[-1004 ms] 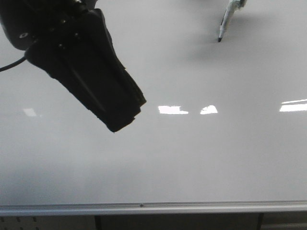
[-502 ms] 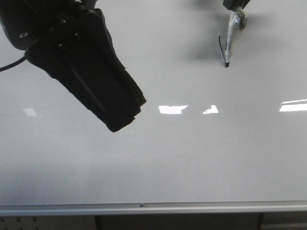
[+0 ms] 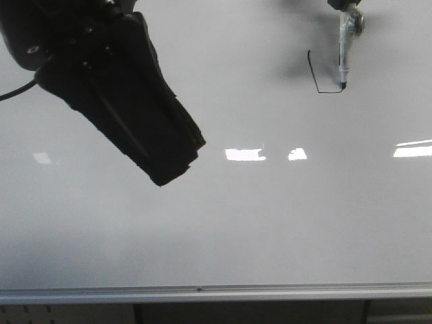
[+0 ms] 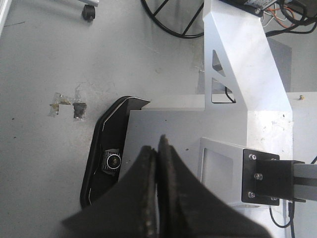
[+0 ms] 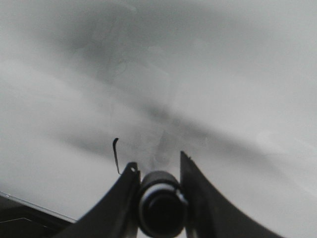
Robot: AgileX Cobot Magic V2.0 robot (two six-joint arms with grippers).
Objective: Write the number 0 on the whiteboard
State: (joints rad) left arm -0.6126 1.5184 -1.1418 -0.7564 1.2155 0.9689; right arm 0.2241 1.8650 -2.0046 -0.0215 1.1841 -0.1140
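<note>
The whiteboard [image 3: 270, 223] fills the front view, with a silver rail [image 3: 216, 293] along its bottom. A thin black stroke of the number 0 [image 3: 314, 75] runs down and then right along a flat bottom, forming an L shape. A marker [image 3: 344, 54] held from above touches the board with its tip at the right end of that stroke. My right gripper [image 5: 157, 166] is shut on the marker [image 5: 161, 208], with the black stroke [image 5: 116, 154] just beside its finger. My left gripper [image 3: 172, 162] hangs large and dark at the left, shut and empty [image 4: 157, 148].
Bright light reflections [image 3: 244, 154] lie across the board's middle and at its right edge [image 3: 413, 148]. The left wrist view shows the grey floor [image 4: 44, 59], a white robot frame [image 4: 237, 64] and a black camera housing [image 4: 111, 161].
The marker has drawn down the left side and then moved right along the bottom, lengthening the black stroke. The left arm has not moved.
</note>
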